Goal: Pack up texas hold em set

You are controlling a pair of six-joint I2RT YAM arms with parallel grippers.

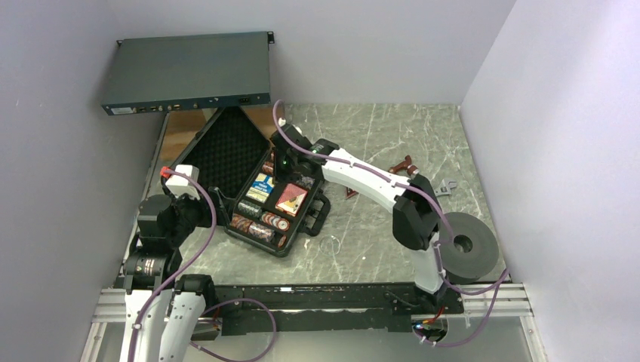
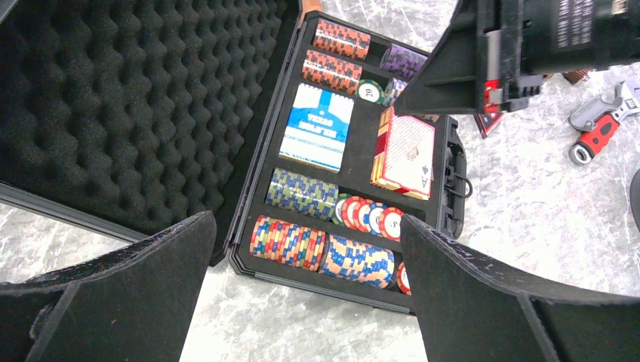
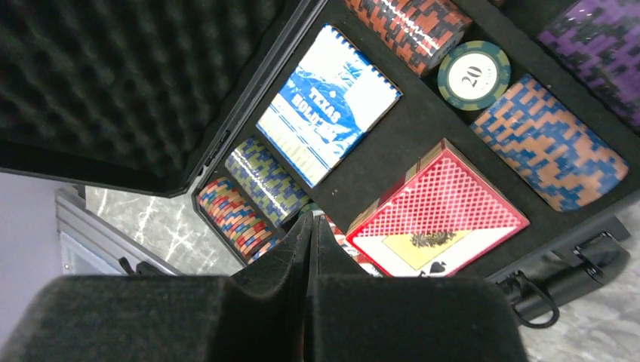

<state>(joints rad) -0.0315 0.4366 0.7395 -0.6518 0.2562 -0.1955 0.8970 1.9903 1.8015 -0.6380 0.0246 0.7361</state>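
While the left gripper [image 2: 303, 230] gapes beside the case [image 2: 121, 105], the right gripper [image 3: 310, 226] hangs clenched above it

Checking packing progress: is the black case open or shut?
Open. Its foam-lined lid is swung back, leaving the chip rolls and card boxes exposed.

Overhead camera looks down on the whole worktop [image 1: 377, 143]; both wrist cameras peer closely into the same open case [image 2: 113, 98].
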